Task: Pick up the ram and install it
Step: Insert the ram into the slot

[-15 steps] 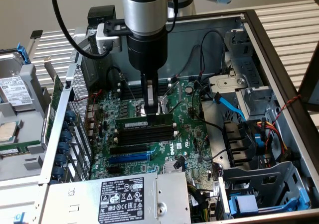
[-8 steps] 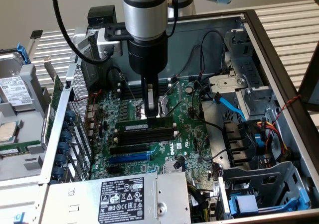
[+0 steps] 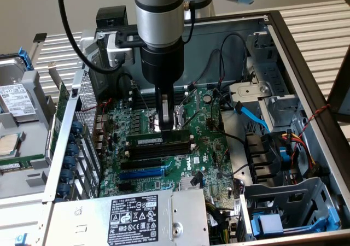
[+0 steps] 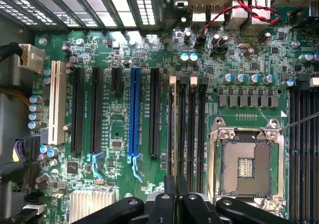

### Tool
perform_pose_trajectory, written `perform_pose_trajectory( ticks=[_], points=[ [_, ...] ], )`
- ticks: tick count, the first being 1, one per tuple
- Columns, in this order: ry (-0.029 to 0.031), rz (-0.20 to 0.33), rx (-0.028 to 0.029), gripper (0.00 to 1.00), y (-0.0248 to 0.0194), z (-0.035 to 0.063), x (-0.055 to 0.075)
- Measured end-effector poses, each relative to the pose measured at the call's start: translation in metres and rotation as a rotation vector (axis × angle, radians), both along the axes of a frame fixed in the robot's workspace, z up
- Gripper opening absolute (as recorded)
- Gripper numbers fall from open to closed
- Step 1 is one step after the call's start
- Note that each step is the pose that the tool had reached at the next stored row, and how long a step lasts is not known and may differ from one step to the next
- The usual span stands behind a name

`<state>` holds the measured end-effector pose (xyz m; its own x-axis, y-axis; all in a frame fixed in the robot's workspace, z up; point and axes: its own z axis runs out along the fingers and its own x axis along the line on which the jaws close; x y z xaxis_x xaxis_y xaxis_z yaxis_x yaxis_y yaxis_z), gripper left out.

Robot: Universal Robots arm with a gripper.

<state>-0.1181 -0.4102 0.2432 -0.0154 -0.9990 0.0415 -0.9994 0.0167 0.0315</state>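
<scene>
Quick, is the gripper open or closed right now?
Gripper: closed, right above the long thin dark-green ram stick; whether it grips it cannot be told.

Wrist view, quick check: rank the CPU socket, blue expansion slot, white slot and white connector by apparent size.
1. CPU socket, largest.
2. blue expansion slot and white slot: nearly the same length, too close to rank.
3. white connector, smallest.
</scene>
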Motion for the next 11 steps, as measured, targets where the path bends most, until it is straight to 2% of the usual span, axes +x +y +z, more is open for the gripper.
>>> perform_pose_trajectory(
  ticks=[7,11],
  points=[
    [-0.0024,0.0,-0.0001,0.12,0.0,-0.0004,-0.0012],
    [-0.0108,0.0,0.0,0.12,0.0,-0.0006,-0.0013]
  ],
)
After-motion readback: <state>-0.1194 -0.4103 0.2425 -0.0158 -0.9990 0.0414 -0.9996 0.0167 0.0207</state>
